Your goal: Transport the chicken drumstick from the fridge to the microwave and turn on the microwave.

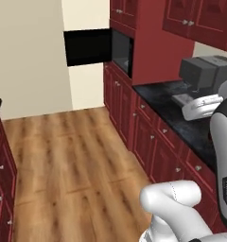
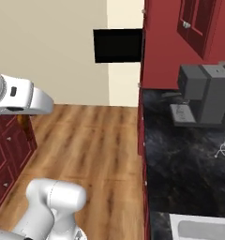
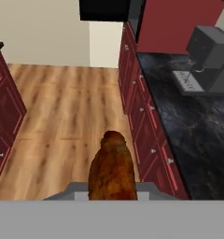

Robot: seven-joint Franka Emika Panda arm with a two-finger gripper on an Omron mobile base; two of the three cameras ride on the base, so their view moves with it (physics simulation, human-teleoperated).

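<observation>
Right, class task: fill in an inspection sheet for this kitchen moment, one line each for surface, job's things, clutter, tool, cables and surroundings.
Surface: black counter, mostly bare.
Job's things: drumstick held at the tool; microwave built into the red cabinets, its door swung open.
Clutter: grey coffee machine on the counter.
Tool: tool shut on the drumstick, above the floor beside the cabinets.
Cables: nothing seen.
Surroundings: wooden floor, red cabinets, beige wall.
</observation>
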